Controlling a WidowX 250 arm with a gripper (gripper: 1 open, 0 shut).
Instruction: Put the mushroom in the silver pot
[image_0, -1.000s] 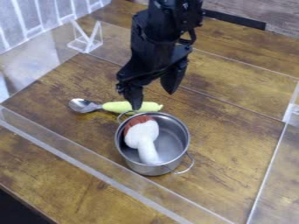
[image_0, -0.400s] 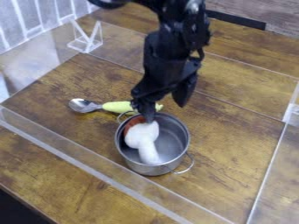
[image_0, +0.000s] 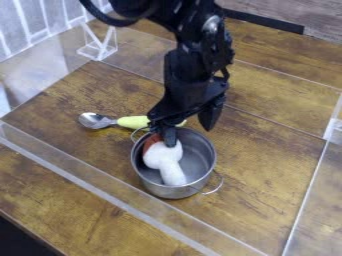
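The gripper (image_0: 171, 121) hangs right over the far rim of the silver pot (image_0: 178, 166), pointing steeply down, its dark fingers spread wide with nothing between them. One fingertip sits just above the red-brown cap, though whether it touches is too close to call.

Starting from the left: a clear acrylic stand (image_0: 96, 42) is up at the back left on the wooden table (image_0: 80, 110). A low transparent wall (image_0: 67, 165) runs along the near side of the work area. Next comes the small metal spoon (image_0: 94, 121), lying flat with its bowl to the left, and its handle is the yellow-green elongated part (image_0: 132, 122), which reaches to just beside the pot's rim.

Centre of the scene, and here is the mushroom (image_0: 163, 160): it lies inside the pot, thick white stem slanting toward the near side, cap up against the far left wall under the fingers. The pot stands upright, shiny interior showing to the right of the stem, one small handle on the near edge. To the right, bare wood only.
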